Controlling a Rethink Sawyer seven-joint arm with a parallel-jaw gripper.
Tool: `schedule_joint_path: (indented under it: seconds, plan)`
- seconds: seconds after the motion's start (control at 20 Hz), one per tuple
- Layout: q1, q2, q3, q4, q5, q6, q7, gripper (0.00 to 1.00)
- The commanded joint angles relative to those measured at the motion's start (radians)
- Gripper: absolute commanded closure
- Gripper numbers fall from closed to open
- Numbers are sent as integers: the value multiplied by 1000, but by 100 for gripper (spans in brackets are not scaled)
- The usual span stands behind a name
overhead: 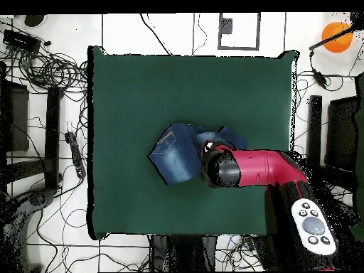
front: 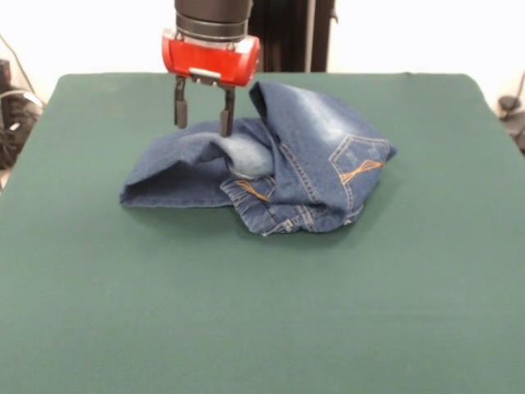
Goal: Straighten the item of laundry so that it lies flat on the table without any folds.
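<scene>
So the green table [front: 98, 312] is mostly bare, with the jeans [front: 312, 164] bunched up in a crumpled heap around its middle, one stitched back pocket facing up and a leg folded over. Right above the heap's far edge sits the red gripper [front: 203, 119], its two dark fingers [front: 226, 111] spread apart and holding nothing, both tips clear of the denim.
</scene>
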State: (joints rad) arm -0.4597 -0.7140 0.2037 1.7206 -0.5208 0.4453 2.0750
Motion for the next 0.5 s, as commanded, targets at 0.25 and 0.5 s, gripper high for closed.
schedule_joint_path:
  seconds: [0.25,0.5]
  plan:
    - [37,37,79,96,-48,-42,-35,0]
    - [41,34,78,94,-47,-36,-34,0]
